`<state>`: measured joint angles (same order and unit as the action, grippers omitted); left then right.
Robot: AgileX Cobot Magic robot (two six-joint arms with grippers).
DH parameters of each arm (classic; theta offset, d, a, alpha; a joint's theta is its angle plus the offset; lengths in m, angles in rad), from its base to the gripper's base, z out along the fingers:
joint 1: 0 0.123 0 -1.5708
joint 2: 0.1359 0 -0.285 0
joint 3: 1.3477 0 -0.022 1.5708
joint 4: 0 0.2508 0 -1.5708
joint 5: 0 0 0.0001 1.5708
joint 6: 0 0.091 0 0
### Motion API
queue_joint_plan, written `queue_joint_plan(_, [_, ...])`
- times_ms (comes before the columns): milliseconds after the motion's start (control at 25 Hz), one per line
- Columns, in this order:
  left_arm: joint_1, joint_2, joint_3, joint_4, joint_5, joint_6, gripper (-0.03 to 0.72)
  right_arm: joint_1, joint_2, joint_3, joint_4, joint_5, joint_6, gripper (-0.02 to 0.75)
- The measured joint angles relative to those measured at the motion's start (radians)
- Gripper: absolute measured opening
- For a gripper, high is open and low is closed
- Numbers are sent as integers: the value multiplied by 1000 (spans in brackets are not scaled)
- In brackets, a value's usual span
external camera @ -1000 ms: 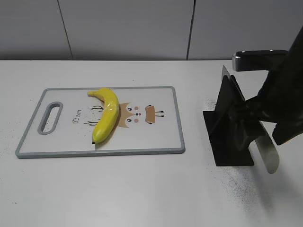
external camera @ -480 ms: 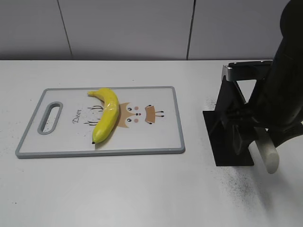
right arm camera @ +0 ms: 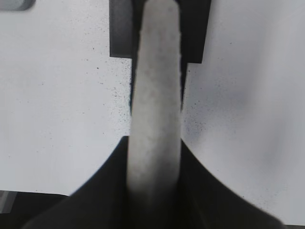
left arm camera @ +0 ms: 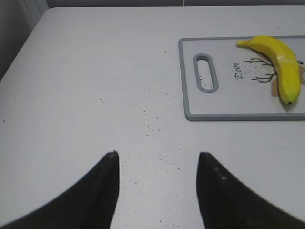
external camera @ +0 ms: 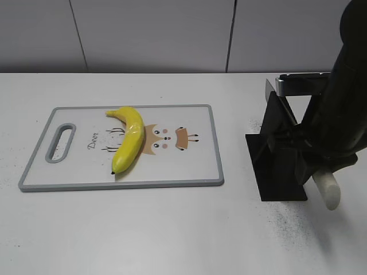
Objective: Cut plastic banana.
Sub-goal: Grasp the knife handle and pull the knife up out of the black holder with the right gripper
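Plastic banana (external camera: 128,144): on cutting board (external camera: 189,172), desk's left. Likely light, stiff, glossy-slippery; steady mid-body. Right pincer (right arm camera: 155,191) clamped on pale knife handle (right arm camera: 155,114) beside black stand (external camera: 275,166). Left pincer (left arm camera: 157,160) apart, holding nothing.

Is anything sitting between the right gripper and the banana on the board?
Yes. The black knife stand sits beside the right gripper, which is shut on the knife, on the side toward the plastic banana. Beyond it, only bare table and cutting board.
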<state>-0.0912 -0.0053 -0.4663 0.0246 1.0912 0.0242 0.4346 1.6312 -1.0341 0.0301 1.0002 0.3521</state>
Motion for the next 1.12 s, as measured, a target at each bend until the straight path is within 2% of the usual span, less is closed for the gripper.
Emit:
queue_joint_plan(440, [0,0,0,0,0,0,489,0,-9,0,12,5,16,162])
queue_joint_plan(720, [0,0,0,0,0,0,489,0,-94,0,41,17,48,161])
queue_joint_plan(1120, [0,0,0,0,0,0,489,0,-182,-8,20,48,52,160])
